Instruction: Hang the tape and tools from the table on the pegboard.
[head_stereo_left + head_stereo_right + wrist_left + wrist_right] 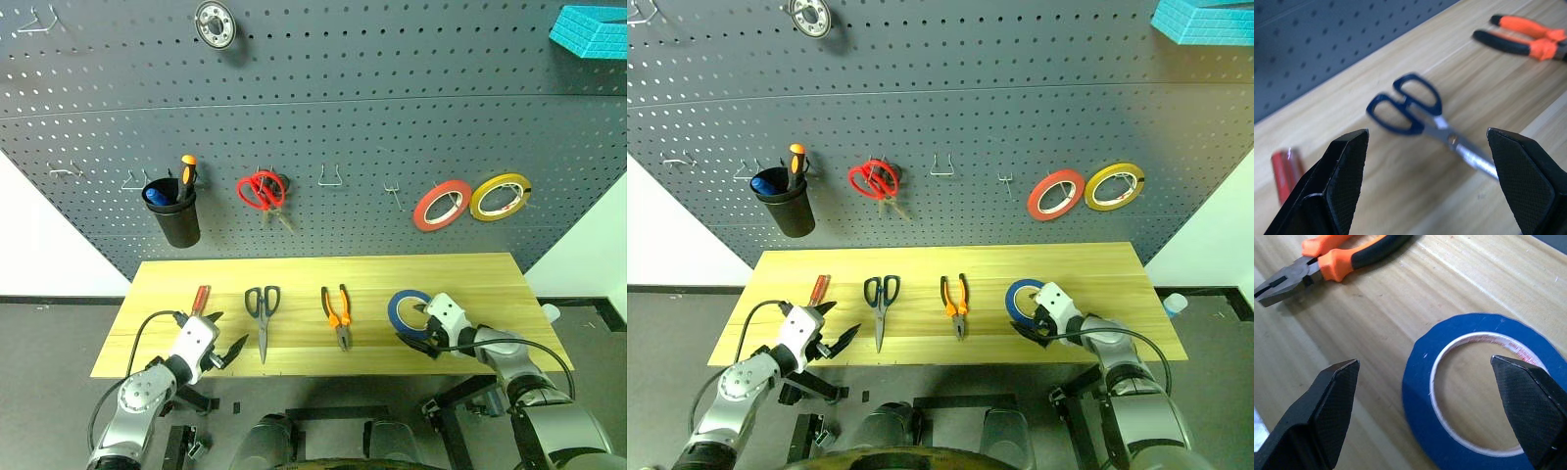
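Lying flat on table (490, 274): red screwdriver (200, 299), blue scissors (262, 311), orange pliers (337, 315), blue tape (405, 310), in row from 9 to 3 o'clock. No writing readable anywhere. Black cup (174, 211) hangs on pegboard (343, 117) at 10 o'clock, orange-handled tool (186, 174) and something blue inside. Left gripper (225, 345) wide, holding nothing, near table's front edge, just beside scissors blades. Right gripper (423, 331) wide, holding nothing, over tape's 6 o'clock side.

L gripper (227, 338), R gripper (419, 328): jaws wide.
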`<state>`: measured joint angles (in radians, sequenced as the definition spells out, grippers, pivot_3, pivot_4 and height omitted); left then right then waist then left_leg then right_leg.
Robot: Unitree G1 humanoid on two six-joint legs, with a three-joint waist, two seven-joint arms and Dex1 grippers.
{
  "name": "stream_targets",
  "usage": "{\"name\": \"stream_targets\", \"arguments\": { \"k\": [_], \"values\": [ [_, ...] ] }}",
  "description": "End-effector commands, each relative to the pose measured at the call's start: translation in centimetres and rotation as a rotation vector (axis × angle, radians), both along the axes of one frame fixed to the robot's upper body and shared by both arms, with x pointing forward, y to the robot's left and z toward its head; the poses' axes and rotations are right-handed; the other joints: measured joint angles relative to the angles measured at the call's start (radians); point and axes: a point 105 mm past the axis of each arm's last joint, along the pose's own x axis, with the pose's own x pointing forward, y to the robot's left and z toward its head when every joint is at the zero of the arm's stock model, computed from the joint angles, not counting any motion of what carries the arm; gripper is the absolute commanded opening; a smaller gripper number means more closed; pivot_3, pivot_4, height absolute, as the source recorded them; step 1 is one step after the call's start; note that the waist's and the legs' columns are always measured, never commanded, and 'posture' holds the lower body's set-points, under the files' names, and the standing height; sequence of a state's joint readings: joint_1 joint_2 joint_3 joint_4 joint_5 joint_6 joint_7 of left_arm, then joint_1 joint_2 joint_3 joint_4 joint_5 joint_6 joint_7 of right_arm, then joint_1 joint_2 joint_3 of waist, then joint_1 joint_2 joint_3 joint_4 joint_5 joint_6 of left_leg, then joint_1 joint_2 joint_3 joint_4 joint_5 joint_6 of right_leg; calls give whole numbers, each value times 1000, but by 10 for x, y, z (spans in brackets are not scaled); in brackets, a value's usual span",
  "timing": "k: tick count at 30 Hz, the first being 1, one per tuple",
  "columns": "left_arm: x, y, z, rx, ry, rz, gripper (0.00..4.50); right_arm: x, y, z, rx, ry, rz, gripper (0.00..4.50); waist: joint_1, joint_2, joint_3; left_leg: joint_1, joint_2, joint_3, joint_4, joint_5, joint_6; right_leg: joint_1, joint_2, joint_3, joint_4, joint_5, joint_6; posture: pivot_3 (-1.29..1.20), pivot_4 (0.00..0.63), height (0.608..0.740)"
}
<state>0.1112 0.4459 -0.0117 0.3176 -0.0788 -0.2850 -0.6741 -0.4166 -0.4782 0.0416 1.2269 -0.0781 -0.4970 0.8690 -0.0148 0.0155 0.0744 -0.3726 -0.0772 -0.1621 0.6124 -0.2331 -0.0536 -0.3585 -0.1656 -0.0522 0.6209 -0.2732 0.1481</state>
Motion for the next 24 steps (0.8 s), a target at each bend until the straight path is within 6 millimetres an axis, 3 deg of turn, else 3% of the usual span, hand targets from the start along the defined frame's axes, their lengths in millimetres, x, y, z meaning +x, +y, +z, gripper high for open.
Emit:
{"name": "stream_targets", "arguments": {
  "k": [1, 4, 10, 24],
  "values": [
    [0, -15, 8, -30, 34, -124, 4402, 16, 14, 7, -13, -39, 14, 4500, -2, 0, 0, 0, 0, 0, 0, 0, 0, 0, 0, 0, 0, 0, 0, 2, 19, 740],
    [4, -24, 9, -1, 52, -194, 4476, 21, 27, 8, -18, -42, 46, 4500, -5, 0, 0, 0, 1, 0, -1, 0, 0, -1, 1, 1, 0, 0, 0, -2, 20, 740],
    [15, -33, 15, 3, 41, -241, 4476, 18, 30, -7, -140, -6, 40, 4500, -2, 0, 0, 1, 0, 1, 1, 1, -1, -3, 1, 4, 6, 0, 0, -9, 18, 740],
    [5, -38, 10, 36, 78, -332, 4476, 17, 15, -19, -213, 261, -111, 4500, -2, -1, -2, 3, 5, 8, 1, 1, -1, -9, 12, 21, 10, 3, -5, -6, 14, 740]
  ]
}}
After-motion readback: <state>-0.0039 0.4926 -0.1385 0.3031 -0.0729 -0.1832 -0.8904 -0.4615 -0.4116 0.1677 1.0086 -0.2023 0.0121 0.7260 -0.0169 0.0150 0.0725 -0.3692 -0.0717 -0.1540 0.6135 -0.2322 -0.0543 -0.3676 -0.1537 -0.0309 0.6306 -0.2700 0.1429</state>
